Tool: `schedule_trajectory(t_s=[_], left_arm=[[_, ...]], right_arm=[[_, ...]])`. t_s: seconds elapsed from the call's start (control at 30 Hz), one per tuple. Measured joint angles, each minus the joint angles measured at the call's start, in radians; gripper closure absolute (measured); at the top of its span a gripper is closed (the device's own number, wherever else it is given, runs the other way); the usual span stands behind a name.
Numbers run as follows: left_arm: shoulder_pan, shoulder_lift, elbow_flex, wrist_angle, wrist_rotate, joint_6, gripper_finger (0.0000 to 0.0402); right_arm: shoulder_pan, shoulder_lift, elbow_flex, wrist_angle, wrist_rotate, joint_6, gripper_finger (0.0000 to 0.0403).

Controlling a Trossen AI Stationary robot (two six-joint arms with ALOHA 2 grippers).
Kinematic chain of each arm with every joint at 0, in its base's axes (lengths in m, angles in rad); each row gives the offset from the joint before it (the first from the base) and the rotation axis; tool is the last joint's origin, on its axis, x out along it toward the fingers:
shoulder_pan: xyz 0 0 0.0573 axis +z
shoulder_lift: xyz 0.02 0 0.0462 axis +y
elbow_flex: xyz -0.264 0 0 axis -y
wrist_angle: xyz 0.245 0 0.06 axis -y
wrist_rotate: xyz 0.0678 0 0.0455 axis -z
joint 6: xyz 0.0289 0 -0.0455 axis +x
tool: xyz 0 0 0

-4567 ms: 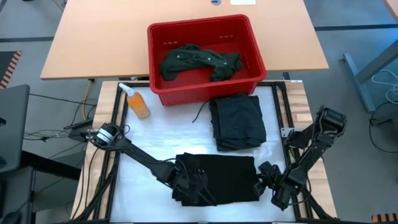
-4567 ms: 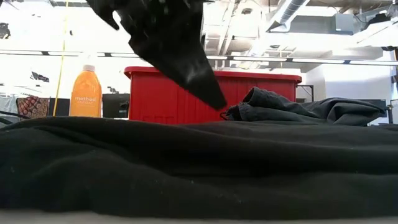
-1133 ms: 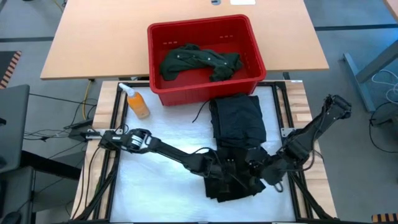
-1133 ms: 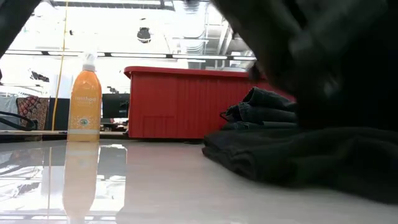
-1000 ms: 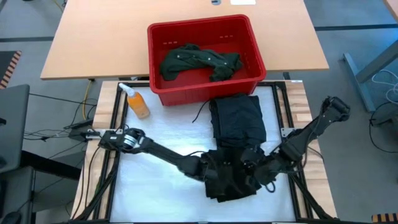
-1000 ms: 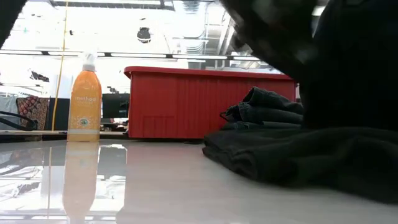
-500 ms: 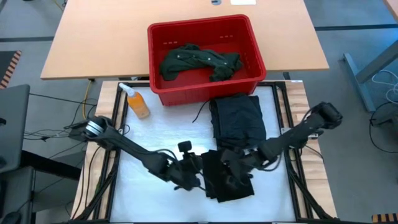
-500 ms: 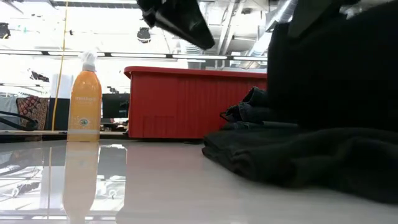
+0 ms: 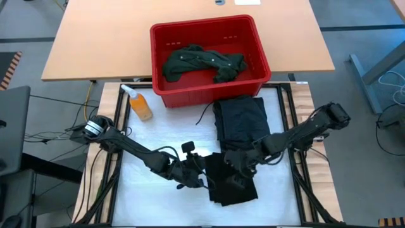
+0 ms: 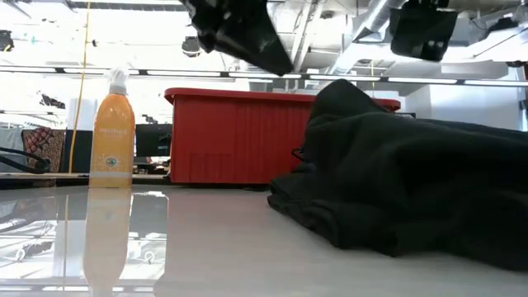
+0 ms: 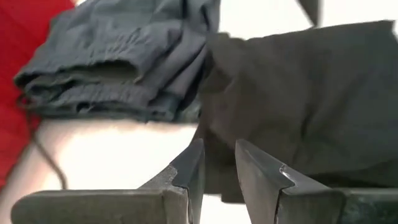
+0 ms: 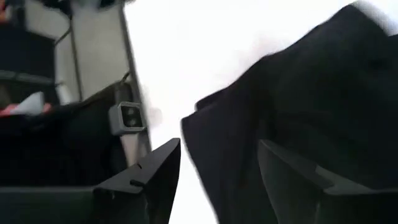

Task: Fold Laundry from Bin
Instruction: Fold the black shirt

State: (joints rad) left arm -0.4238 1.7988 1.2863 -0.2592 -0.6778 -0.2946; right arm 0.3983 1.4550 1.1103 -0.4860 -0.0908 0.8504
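A folded black garment (image 9: 234,183) lies on the white table top near the front edge and shows as a tall mound at the right in the low view (image 10: 412,198). A folded stack of dark jeans (image 9: 242,123) lies just behind it. The red bin (image 9: 209,95) stands at the far edge, with the dark green shirt (image 9: 202,63) crumpled inside. My left gripper (image 9: 204,170) is at the garment's left edge, slightly open and empty (image 11: 219,165). My right gripper (image 9: 229,159) hangs half open just above the garment's right part.
An orange bottle (image 9: 140,104) stands at the table's far left, beside the bin's near left corner. Bare white table top (image 9: 158,139) lies between the bottle and my left arm. A dark cord (image 9: 202,117) trails off the jeans' left side.
My left gripper has risen off the black garment. My right gripper has gone left over the garment. The cloth that lay low across the low view now stands as a tall mound at the right.
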Motion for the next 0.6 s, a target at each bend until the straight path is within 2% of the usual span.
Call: schedule_trajectory(t_s=[0.1, 0.2, 0.33, 0.43, 0.5, 0.6], left_arm=[[0.015, 0.0, 0.0, 0.081, 0.05, 0.046, 0.032], [0.035, 0.0, 0.0, 0.204, 0.11, 0.121, 0.032], [0.077, 0.037, 0.002, 0.415, 0.285, 0.192, 0.032], [0.107, 0.12, 0.026, 0.551, 0.42, 0.207, 0.032], [0.119, 0.177, 0.042, 0.547, 0.46, 0.209, 0.032], [0.139, 0.264, 0.096, 0.544, 0.465, 0.226, 0.032]], right_arm=[[0.046, -0.056, 0.0, -0.075, 0.115, 0.016, 0.0158], [0.141, -0.087, -0.011, -0.095, 0.243, 0.05, 0.0162], [0.287, -0.074, -0.05, -0.098, 0.438, 0.141, 0.0165], [0.385, -0.032, -0.069, -0.109, 0.596, 0.216, 0.0169], [0.436, 0.01, -0.078, -0.107, 0.662, 0.25, 0.0171], [0.482, 0.068, -0.084, -0.079, 0.734, 0.275, 0.0176]])
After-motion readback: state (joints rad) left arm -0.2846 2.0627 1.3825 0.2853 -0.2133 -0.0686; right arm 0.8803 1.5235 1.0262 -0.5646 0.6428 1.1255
